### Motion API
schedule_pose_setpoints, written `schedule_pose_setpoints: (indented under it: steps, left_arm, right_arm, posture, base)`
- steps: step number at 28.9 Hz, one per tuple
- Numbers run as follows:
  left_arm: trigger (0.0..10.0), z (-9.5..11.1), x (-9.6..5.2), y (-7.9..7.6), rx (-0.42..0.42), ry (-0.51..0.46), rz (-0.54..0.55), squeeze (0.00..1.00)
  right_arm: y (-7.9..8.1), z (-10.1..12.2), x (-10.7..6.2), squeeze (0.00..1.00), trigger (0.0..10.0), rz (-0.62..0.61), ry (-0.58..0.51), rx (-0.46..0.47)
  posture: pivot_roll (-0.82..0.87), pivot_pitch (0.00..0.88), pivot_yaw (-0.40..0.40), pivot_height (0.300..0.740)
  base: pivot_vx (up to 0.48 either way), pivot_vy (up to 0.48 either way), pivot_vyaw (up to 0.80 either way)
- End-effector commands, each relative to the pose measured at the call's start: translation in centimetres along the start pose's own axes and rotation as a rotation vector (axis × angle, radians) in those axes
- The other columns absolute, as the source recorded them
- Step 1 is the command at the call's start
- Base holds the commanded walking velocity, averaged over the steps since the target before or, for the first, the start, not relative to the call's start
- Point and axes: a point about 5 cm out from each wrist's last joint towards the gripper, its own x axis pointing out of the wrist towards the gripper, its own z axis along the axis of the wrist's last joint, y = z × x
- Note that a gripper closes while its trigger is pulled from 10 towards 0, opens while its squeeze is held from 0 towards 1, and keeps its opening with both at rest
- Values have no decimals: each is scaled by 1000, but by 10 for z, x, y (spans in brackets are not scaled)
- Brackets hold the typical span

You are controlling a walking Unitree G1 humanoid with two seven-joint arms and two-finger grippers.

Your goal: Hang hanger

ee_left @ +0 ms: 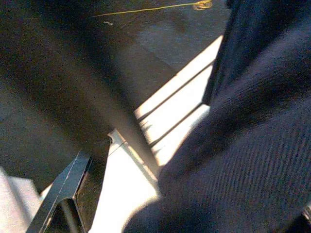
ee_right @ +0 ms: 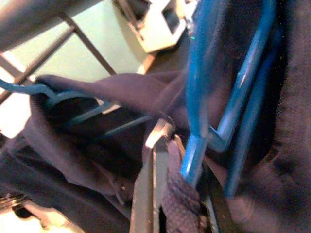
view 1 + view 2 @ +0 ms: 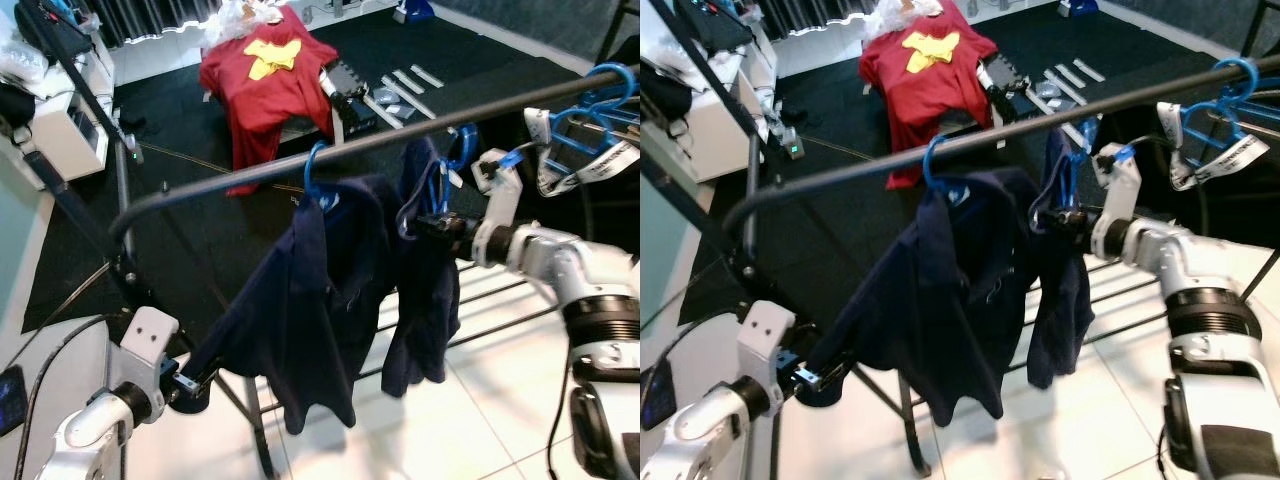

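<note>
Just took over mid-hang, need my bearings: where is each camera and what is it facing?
Left and right eye: head, looking down at rail and navy garment; both arms show.
Left wrist: low, facing the garment's hem; left gripper.
Right wrist: at right gripper, pinching cloth beside blue hanger.
All share the garment.

no readable text, labels, brands or numbers anywhere
</note>
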Motion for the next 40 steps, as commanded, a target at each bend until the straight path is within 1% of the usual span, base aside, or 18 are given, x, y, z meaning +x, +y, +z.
schedule_pose_setpoints:
  steps: [1,6,7,8,9,10,13,15,18,19,22,23,24,25,36,38,39,40]
  left_arm:
    - [10000,-8,-7,8,4,46,24,0]
    - [10000,-10,-9,8,3,53,23,0]
    - [10000,-11,-11,8,3,60,23,0]
    - [10000,-11,-11,8,3,60,23,0]
    - [10000,-12,-12,8,2,63,23,0]
    - [10000,-12,-12,8,2,63,23,0]
    - [10000,-10,-12,9,4,64,22,0]
    - [10000,-10,-12,9,4,64,22,0]
    - [10000,-7,-12,10,9,57,23,0]
    - [10000,-5,-13,11,11,55,23,0]
    - [10000,-5,-13,11,11,55,23,0]
    - [10000,-4,-13,12,14,54,24,0]
    - [10000,-4,-14,13,16,54,24,0]
    - [10000,-3,-14,13,17,55,25,0]
    - [10000,-6,-12,9,-10,66,32,0]
    - [10000,-7,-10,9,-23,64,39,0]
    - [10000,-9,-7,12,-45,63,64,0]
    - [10000,-9,-7,12,-45,63,64,0]
  right_arm:
    - [19,20,6,0,10000,124,-85,-97]
    - [19,20,6,0,10000,128,-75,-116]
    - [5,24,10,0,10000,11,-85,-82]
    - [5,24,10,0,10000,11,-85,-82]
    - [-6,26,11,0,10000,-85,-82,-31]
    - [-6,26,11,0,10000,-85,-82,-31]
    - [-26,19,8,0,10000,-262,-31,45]
    - [-26,19,8,0,10000,-262,-31,45]
    - [-41,5,1,0,10000,-380,32,52]
    - [-44,2,-1,82,10000,-405,48,43]
    - [-44,2,-1,82,10000,-405,48,43]
    - [-47,1,-3,537,10000,-420,57,36]
    - [-49,-1,-5,894,10000,-432,70,32]
    - [-51,-4,-6,1000,10000,-436,88,33]
    - [-48,-14,-1,1000,10000,-392,98,4]
    - [-41,-12,-1,1000,10000,-327,43,-26]
    - [-26,-16,-4,1000,10000,-230,-15,-37]
    - [-26,-16,-4,1000,10000,-230,-15,-37]
  posture:
    - [68,165,139,740]
    - [71,167,136,740]
    - [74,167,136,740]
    - [74,167,136,740]
    - [79,167,137,740]
    - [79,167,137,740]
    - [87,168,139,740]
    - [87,168,139,740]
    - [96,171,144,740]
    - [101,174,147,740]
    - [101,174,147,740]
    - [102,175,148,740]
    - [101,176,148,740]
    - [101,174,146,740]
    - [83,156,126,740]
    - [77,148,120,740]
    - [61,124,95,740]
    - [61,124,95,740]
  base:
    - [0,0,0]
    - [0,0,0]
    - [0,0,0]
    - [0,0,0]
    - [0,0,0]
    - [0,0,0]
    - [0,0,0]
    - [0,0,0]
    - [0,0,0]
    - [0,0,0]
    - [0,0,0]
    - [0,0,0]
    - [0,0,0]
    - [0,0,0]
    - [0,0,0]
    - [0,0,0]
    - [0,0,0]
    - [0,0,0]
